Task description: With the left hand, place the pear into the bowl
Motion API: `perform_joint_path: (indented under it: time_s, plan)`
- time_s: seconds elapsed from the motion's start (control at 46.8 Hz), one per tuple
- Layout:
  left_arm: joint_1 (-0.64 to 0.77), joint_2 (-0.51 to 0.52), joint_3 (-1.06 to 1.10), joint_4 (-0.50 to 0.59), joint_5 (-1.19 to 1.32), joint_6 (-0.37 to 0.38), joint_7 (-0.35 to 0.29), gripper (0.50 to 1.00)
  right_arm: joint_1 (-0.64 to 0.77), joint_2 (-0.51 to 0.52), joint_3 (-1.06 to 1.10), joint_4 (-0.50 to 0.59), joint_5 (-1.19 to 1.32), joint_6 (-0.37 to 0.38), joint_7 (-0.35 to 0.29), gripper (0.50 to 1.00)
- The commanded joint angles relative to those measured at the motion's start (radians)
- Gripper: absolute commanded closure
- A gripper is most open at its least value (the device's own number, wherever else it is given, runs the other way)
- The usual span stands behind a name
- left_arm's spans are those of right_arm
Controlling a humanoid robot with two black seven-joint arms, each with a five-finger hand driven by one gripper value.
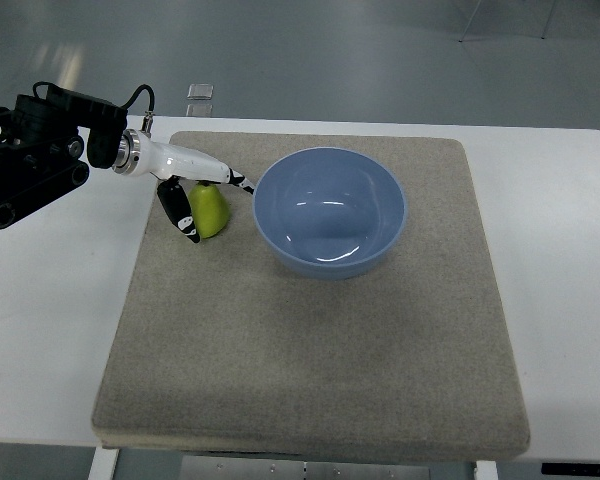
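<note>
A yellow-green pear (211, 210) stands on the grey mat (310, 340), just left of the light blue bowl (330, 210). My left hand (220, 212) reaches in from the upper left and straddles the pear. Its white and black fingers (218, 172) stretch almost straight along the pear's far side, their tips close to the bowl's rim. The thumb (179, 212) hangs down against the pear's left side. The fingers look spread rather than closed, and the pear still rests on the mat. The bowl holds nothing. The right arm is out of sight.
The mat lies on a white table (50, 330). A small clear object (201, 91) sits at the table's far edge behind my left arm (40, 155). Bare mat lies in front of the bowl and pear.
</note>
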Motion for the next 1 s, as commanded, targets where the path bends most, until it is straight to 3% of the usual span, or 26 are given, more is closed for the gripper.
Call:
perform_joint_path:
  time_s: [0.0, 0.15, 0.299, 0.427, 0.513, 0.641, 0.983]
  plan:
    - [0.001, 0.000, -0.007, 0.001, 0.000, 0.000, 0.000, 0.510, 0.000, 0.000, 0.000, 0.000, 0.000, 0.000, 0.000, 0.576]
    - [0.000, 0.000, -0.005, 0.001, 0.000, 0.000, 0.000, 0.531, 0.000, 0.000, 0.002, 0.000, 0.000, 0.000, 0.000, 0.576]
    - [-0.002, -0.002, -0.004, 0.002, 0.000, -0.003, -0.002, 0.662, 0.000, 0.000, 0.000, 0.000, 0.000, 0.000, 0.000, 0.576]
    - [0.000, -0.002, 0.001, 0.007, 0.000, -0.003, -0.002, 0.838, 0.000, 0.000, 0.000, 0.000, 0.000, 0.000, 0.000, 0.574]
    - [-0.002, -0.002, -0.002, 0.014, 0.000, -0.003, -0.002, 0.859, 0.000, 0.000, 0.000, 0.000, 0.000, 0.000, 0.000, 0.576]
    - [-0.009, -0.002, -0.005, 0.019, 0.000, -0.003, -0.002, 1.000, 0.000, 0.000, 0.000, 0.000, 0.000, 0.000, 0.000, 0.576]
    - [-0.013, 0.000, -0.013, 0.021, -0.001, -0.002, -0.002, 1.000, 0.000, 0.000, 0.000, 0.000, 0.000, 0.000, 0.000, 0.576]
